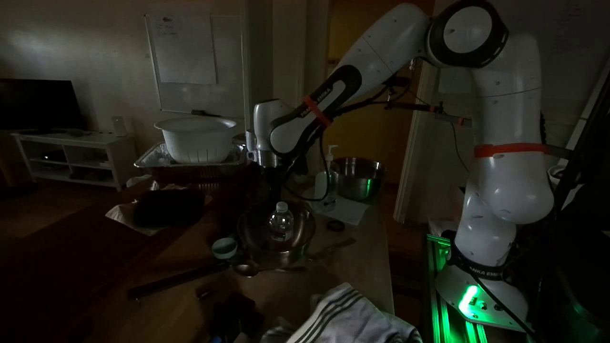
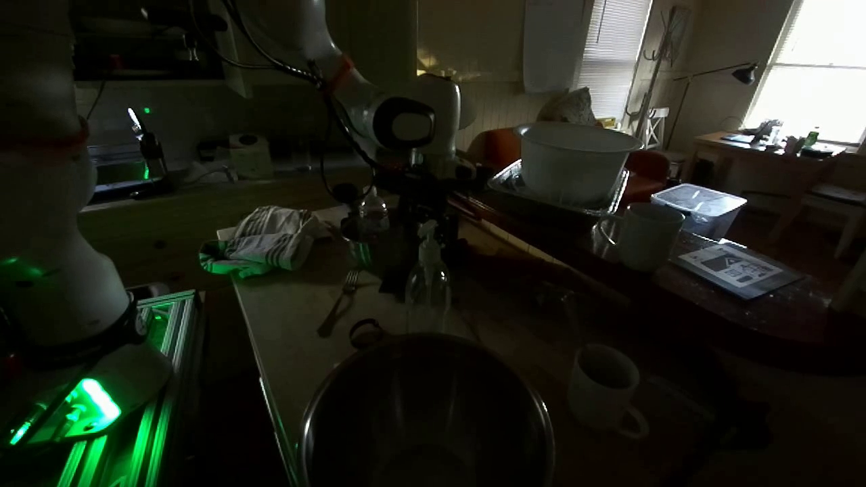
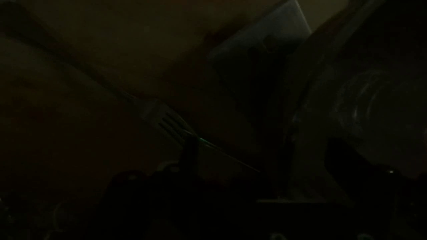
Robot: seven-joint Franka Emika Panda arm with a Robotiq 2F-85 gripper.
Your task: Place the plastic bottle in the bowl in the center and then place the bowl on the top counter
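Observation:
The clear plastic bottle [image 1: 281, 223] stands upright inside the shiny steel bowl [image 1: 279, 257]. In an exterior view the bottle [image 2: 373, 211] also shows above the rim of the bowl [image 2: 362, 253]. My gripper [image 1: 275, 193] points down at the bowl's far edge. In another view it is a dark shape [image 2: 423, 216] beside the bowl. In the very dark wrist view the gripper's fingers [image 3: 263, 141] are apart, one outside the bowl [image 3: 310, 80] and one over its inside, with the rim between them. Whether a finger touches the bowl is too dark to tell.
A fork [image 2: 338, 304], a spoon [image 1: 246, 269], a small cup [image 1: 224, 248] and a pump bottle [image 2: 427, 291] surround the bowl. A larger steel bowl [image 1: 360, 186] stands near. The raised counter holds a white tub [image 1: 196, 140] in a foil tray [image 1: 147, 159].

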